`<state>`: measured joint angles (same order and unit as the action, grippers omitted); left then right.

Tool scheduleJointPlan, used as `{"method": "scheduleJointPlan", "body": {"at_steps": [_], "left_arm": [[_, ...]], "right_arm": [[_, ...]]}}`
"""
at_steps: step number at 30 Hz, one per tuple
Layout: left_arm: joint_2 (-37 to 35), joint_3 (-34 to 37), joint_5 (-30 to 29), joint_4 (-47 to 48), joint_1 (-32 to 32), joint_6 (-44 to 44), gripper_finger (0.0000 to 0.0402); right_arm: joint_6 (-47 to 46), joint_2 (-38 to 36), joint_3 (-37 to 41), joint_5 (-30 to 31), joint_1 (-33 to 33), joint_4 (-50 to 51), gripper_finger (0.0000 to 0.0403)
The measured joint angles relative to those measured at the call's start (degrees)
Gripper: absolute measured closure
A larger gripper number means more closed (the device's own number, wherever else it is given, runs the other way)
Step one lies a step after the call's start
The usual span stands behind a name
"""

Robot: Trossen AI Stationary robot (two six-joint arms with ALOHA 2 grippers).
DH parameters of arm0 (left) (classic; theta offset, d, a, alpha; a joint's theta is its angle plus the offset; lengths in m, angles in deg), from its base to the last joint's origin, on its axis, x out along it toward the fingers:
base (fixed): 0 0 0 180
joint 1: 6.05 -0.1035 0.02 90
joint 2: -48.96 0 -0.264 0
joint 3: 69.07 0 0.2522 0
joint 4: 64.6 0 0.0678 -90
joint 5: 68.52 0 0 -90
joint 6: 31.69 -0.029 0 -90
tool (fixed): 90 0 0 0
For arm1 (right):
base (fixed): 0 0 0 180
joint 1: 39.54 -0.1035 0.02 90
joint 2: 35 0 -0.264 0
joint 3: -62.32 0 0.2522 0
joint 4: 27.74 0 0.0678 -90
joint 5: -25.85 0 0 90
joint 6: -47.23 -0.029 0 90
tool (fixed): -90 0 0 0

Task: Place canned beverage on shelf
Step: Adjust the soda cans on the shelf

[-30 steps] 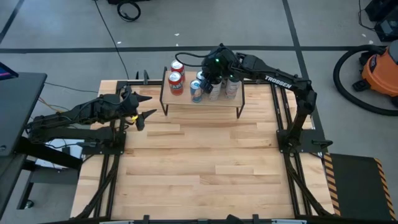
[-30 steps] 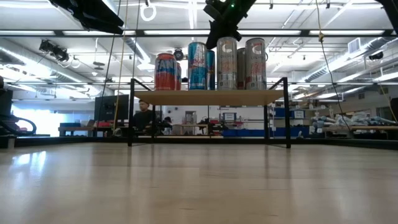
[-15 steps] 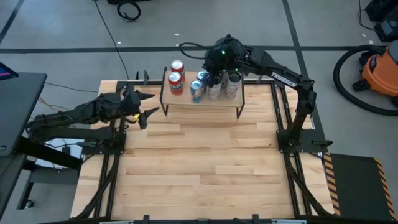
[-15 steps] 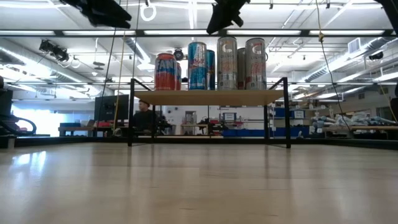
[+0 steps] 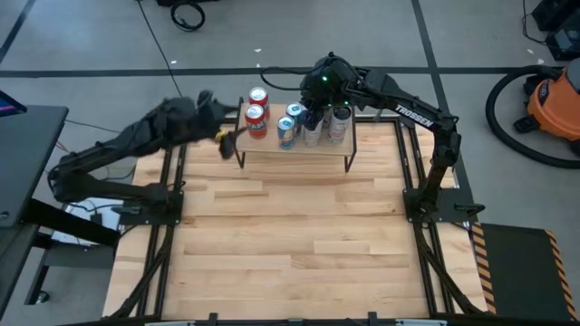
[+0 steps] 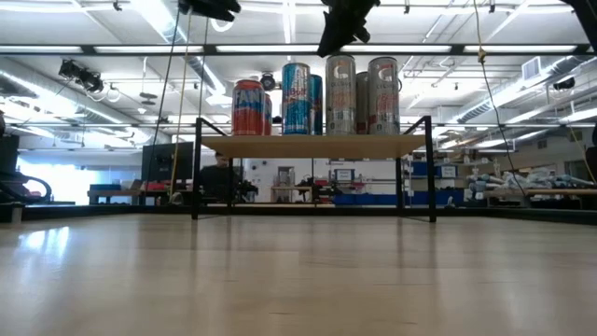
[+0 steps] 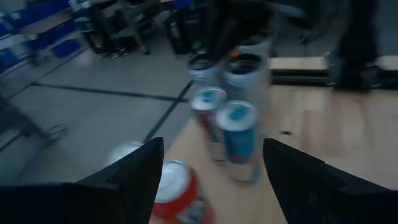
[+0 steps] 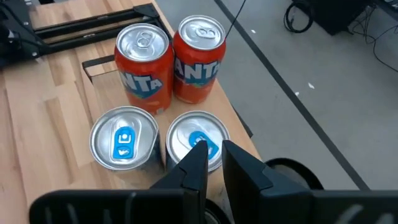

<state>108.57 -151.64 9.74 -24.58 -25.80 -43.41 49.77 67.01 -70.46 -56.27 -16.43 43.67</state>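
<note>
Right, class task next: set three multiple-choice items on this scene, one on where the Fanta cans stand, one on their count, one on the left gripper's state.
1. Where do the Fanta cans stand? A on the table; B on the shelf; C on the floor.
2. How many Fanta cans are there? A one; B four; C two.
3. The left gripper is: A open and empty; B shut on a can; C shut on a shelf leg.
Answers: B, they stand on the wooden board; C, two orange cans show side by side in the right wrist view; A, its fingers stand wide apart with nothing between them.
</note>
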Motion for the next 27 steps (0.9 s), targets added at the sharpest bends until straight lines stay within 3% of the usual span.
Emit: {"method": "scheduleJointPlan", "body": {"at_steps": [2,7,11,16,27], "left_arm": [[3.37,-4.79,0.61,3.04,-2.84,-1.13,0.0124],[11.64,-14.53,10.71,8.39,-9.01,-1.63,0.0124],[17.49,-19.68,15.16,9.69,-11.70,-4.73,0.0124],[23.85,-23.97,18.59,9.77,-13.72,-8.17,0.0124],[35.10,-31.90,20.05,8.36,-13.94,-8.37,0.0124]], "right_arm": [[0.05,0.00,0.00,0.00,0.00,0.04,0.0346],[0.32,-0.02,0.00,0.04,0.01,0.15,0.0346],[0.41,-0.50,-0.02,1.40,0.04,0.23,0.0346],[0.59,-3.30,-0.02,6.39,0.29,0.43,0.0346],[-1.46,-7.76,-0.11,5.57,2.24,1.82,0.0346]]}}
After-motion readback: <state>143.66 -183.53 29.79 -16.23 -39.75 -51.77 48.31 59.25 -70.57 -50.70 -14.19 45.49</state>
